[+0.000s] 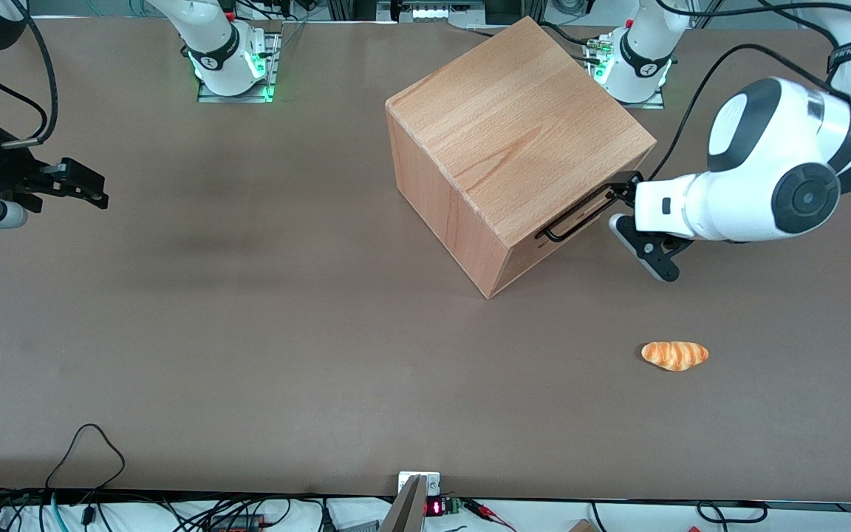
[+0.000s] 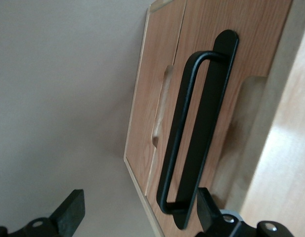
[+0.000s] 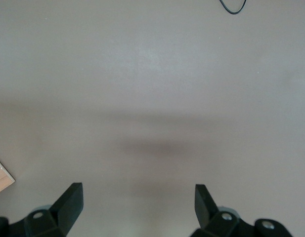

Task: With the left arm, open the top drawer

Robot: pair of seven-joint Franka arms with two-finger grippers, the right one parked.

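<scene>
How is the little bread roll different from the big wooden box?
The bread roll is small, rounded and orange-striped; the wooden box is big, square-cornered and pale. The roll lies nearer the front camera. The left arm's open hand is at the box's black handle, away from the roll. Both sit on the table.

Top drawer (image 2: 157, 98) shut (black bar handle (image 1: 573, 216)); left arm (image 1: 765, 185) claw (image 2: 137, 217) open beside handle.

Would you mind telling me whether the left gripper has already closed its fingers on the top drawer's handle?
No. The gripper is open at the top drawer, its fingers spread wide beside the black handle.
</scene>
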